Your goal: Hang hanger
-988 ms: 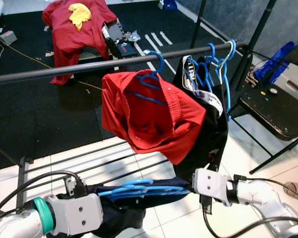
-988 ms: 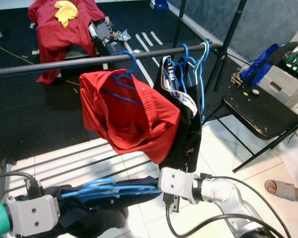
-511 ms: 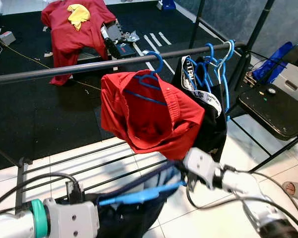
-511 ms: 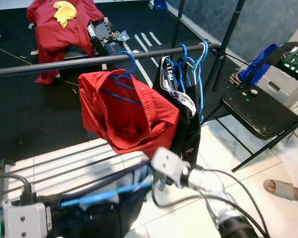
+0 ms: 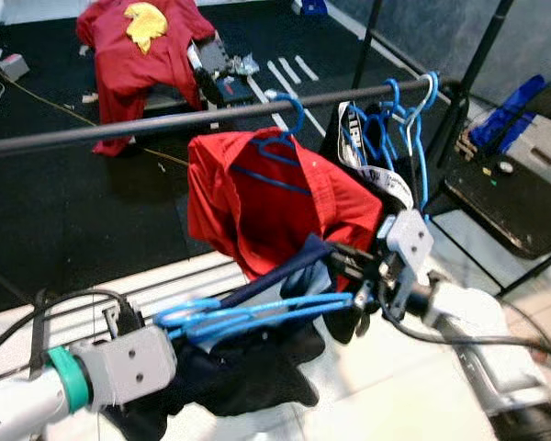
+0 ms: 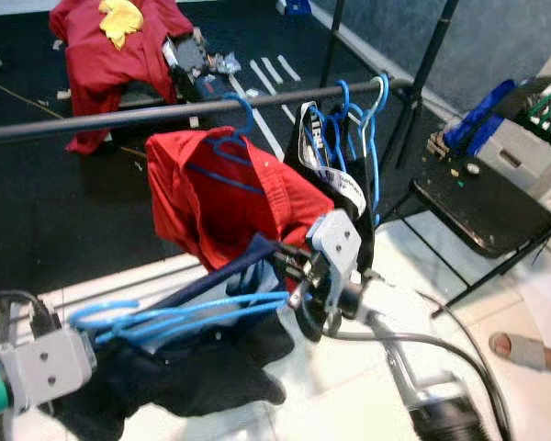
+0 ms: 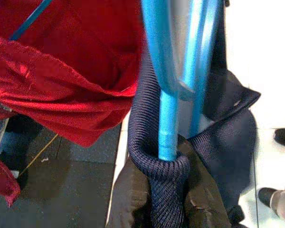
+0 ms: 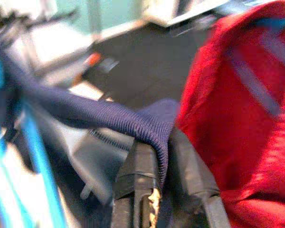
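Lying nearly level below the rail [image 5: 165, 121], the blue hanger [image 5: 257, 312] runs its long axis from 8 o'clock to 3 o'clock, its hook end by the left claw [image 5: 142, 322] and its far end at the right claw [image 5: 349, 271]; the rail sits toward 12 o'clock from both, beyond the red garment [image 5: 275, 207]; the right arm looks the nearer to it. The right claw is pinched on the ribbed navy waistband [image 8: 147, 126] of the dark garment [image 5: 243, 372] draped on the hanger; whether the left claw grips I cannot tell. The hanger is smooth, thin plastic; the waistband is a thick knit; the rail is a round dark tube.
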